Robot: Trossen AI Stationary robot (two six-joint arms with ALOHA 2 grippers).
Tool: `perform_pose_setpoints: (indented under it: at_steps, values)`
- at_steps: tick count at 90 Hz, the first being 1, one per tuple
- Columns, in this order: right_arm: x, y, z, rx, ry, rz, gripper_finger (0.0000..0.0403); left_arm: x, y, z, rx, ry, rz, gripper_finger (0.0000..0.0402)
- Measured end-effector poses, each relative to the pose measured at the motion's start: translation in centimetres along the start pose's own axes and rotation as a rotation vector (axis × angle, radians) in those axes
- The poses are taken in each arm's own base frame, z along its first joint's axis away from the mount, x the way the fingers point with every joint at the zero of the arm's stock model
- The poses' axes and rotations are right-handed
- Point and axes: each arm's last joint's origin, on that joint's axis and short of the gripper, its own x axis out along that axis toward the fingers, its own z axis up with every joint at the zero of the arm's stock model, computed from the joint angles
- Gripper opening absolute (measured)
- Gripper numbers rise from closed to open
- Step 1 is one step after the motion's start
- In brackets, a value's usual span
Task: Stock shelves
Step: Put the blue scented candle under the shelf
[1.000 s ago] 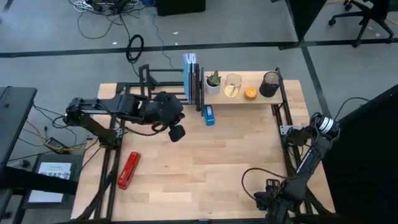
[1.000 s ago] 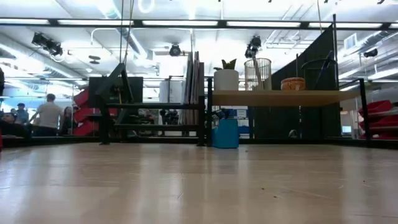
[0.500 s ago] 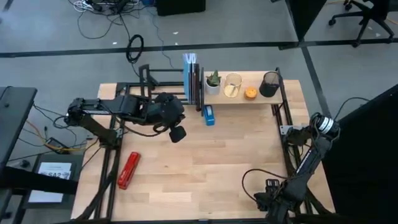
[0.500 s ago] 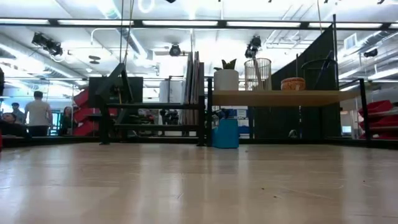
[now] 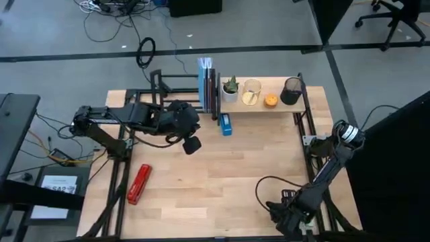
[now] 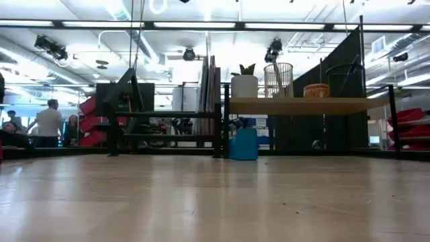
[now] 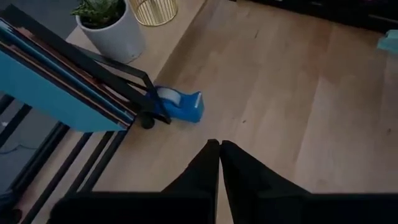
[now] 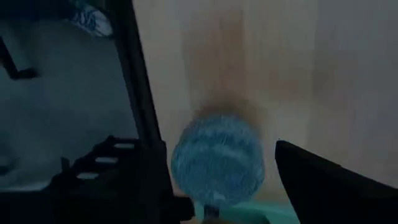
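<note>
R gripper (image 5: pixel 285 218) is shifted left along the table's (image 5: pixel 222 181) near edge vs 0.5 s ago, fingers spread, empty. L gripper (image 7: pixel 219 144) is closed, empty, by the tape dispenser (image 7: pixel 180 104); mid-table is open.

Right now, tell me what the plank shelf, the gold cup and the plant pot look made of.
Plank shelf: pale wood, matte, on black posts that look like metal.
Gold cup: thin wire, see-through, gold finish, probably metal.
Plant pot: smooth white, likely ceramic or plastic.
</note>
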Motion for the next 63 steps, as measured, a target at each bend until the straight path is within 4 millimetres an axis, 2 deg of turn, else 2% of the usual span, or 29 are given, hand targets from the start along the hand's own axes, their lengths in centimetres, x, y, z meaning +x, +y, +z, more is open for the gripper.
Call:
perform_pose_setpoints:
  at_steps: [10,22,29,39,55,63]
  values:
    - [-0.1,0.3,0.7,-0.069,-0.007,0.074,0.0262,0.0,0.0,0.0,0.000,0.000,0.000,0.0000]
    - [-0.2,-0.1,0.8,0.023,0.054,0.079,0.0253,0.0,0.0,0.0,0.000,0.000,0.000,0.0000]
    - [-0.1,0.0,0.2,0.033,0.080,0.063,0.0258,0.0,0.0,0.0,0.000,-0.001,0.000,0.0000]
    - [0.0,0.4,-0.8,-0.016,0.091,0.053,0.0291,0.0,0.0,0.0,-0.001,-0.001,0.000,0.0000]
    - [0.2,0.4,-2.0,-0.066,0.062,-0.036,0.0382,0.0,0.0,0.0,-0.001,0.003,-0.010,0.0000]
    - [0.2,0.2,-2.1,-0.035,0.033,-0.082,0.0391,0.0,0.0,0.0,-0.003,0.004,-0.012,0.0000]
